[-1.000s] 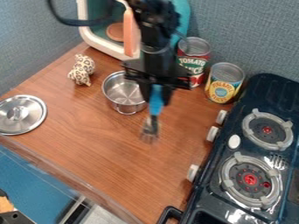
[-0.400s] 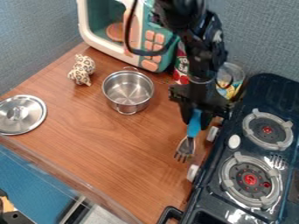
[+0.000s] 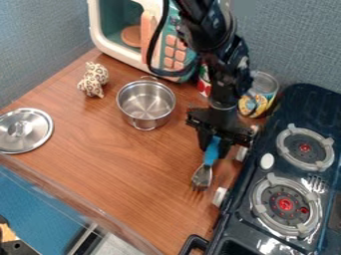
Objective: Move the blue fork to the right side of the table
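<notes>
The black gripper [image 3: 213, 145] hangs over the right part of the wooden table [image 3: 126, 169], just left of the stove's knobs. It is shut on the blue handle of the fork [image 3: 211, 152]. The fork's metal head [image 3: 202, 177] points down and slightly toward the front of the table. Whether its tines touch the wood, I cannot tell.
The black stove [image 3: 266, 199] borders the right side, its knobs [image 3: 220, 196] close to the fork. A steel pot [image 3: 146, 104], a lid [image 3: 24, 130] and a spotted toy [image 3: 94, 79] stand left. Behind are a toy microwave [image 3: 174, 52] and cans [image 3: 258, 94].
The gripper has carried the fork rightward, away from beside the pot, and toward the front. Since the latest earlier frame, both have shifted slightly left and toward the front.
</notes>
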Controlling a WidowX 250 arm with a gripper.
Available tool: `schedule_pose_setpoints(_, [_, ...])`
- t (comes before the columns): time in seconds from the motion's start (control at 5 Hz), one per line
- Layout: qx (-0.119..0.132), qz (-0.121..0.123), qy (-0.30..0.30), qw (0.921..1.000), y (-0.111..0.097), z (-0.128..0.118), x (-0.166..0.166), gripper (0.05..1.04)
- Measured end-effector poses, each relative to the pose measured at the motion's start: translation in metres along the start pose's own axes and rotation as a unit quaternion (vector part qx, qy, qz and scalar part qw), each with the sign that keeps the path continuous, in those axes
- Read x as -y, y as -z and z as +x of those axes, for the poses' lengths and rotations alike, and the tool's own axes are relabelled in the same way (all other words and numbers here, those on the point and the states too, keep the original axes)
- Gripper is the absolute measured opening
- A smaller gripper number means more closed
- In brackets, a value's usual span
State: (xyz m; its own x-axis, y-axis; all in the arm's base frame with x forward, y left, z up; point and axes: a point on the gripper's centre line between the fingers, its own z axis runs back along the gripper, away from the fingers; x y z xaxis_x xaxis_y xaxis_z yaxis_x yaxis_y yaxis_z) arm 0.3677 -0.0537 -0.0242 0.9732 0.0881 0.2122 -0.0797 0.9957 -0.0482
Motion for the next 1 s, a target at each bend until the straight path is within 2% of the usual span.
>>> schedule_pose_setpoints(0.2, [-0.009, 0.004, -0.015, 0.9998, 0.008, 0.000, -0.011, 0.411])
schedule_pose_setpoints(0.4, [-0.022, -0.003, -0.003, 0.9998, 0.010, 0.004, -0.008, 0.485])
schedule_pose_setpoints(0.6, [-0.035, -0.002, 0.007, 0.9993, 0.010, 0.002, -0.008, 0.792])
schedule_pose_setpoints(0.8, [-0.038, 0.007, 0.012, 0.9992, 0.010, -0.001, -0.009, 0.995])
schedule_pose_setpoints(1.0, [-0.032, 0.019, 0.014, 0.9992, -0.002, -0.002, -0.010, 1.001])
